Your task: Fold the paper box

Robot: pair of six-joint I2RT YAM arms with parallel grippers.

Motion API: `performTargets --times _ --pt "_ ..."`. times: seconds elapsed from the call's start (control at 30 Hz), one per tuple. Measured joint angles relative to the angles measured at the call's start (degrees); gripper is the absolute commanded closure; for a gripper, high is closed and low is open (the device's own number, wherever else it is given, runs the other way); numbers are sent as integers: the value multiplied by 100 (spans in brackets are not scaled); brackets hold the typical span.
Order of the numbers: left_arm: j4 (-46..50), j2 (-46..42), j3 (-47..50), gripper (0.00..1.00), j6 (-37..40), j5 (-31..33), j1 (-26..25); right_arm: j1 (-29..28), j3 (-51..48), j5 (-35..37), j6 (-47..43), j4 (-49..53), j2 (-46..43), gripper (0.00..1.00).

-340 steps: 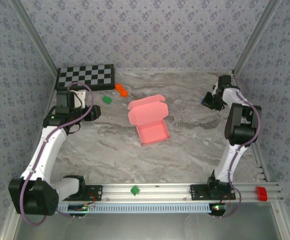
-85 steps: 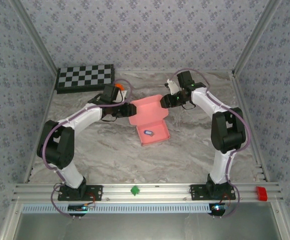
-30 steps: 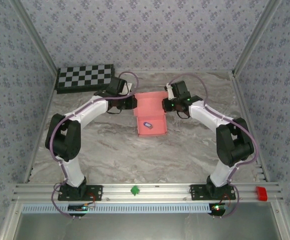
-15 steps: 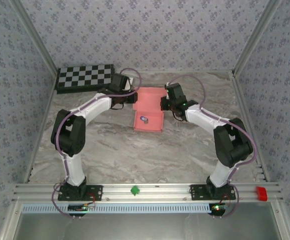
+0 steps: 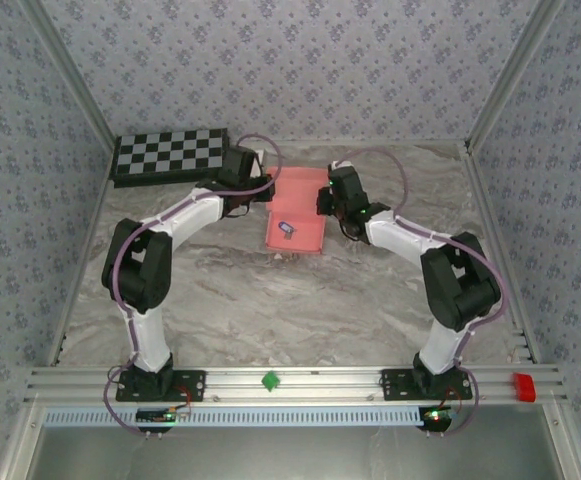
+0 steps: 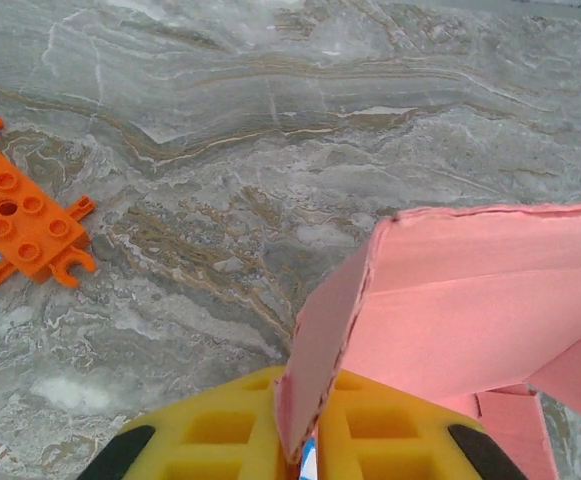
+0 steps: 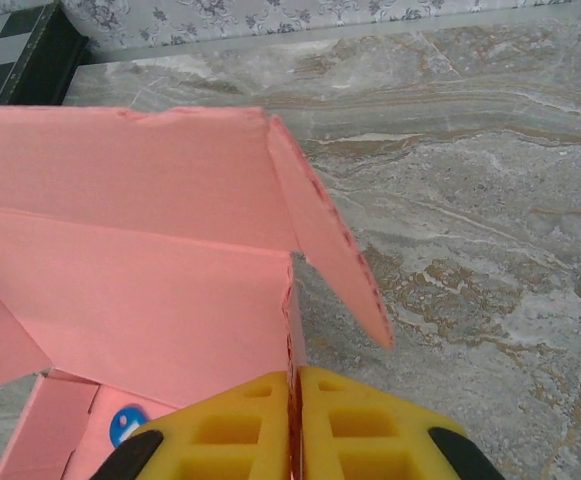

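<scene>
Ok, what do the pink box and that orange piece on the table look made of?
The paper box: thin matte card, likely paperboard; its cut edge looks fibrous and ragged, and creases are sharp. The orange piece: seemingly moulded plastic, smooth, slight sheen, with round studs and clip ends.

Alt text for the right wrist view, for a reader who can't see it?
The right end effector pinches a side wall of the pink paper box, whose lid stands raised across the left, a side flap jutting right. Grey marble table beyond, checkerboard corner at top left.
</scene>
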State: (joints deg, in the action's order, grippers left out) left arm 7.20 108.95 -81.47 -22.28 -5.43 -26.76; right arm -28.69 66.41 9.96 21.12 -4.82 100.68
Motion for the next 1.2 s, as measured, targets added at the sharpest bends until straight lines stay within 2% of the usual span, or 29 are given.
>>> performTargets --times 0.3,0.73,1.2 --pt "-501 -160 688 86 -439 146 -2 -72 -26 122 -15 -597 256 91" --pt "-706 -286 778 89 -527 328 -2 -98 -116 138 -350 -1172 424 91" --pt "-706 -286 780 80 -542 450 13 -195 -26 273 -861 -1394 610 93"
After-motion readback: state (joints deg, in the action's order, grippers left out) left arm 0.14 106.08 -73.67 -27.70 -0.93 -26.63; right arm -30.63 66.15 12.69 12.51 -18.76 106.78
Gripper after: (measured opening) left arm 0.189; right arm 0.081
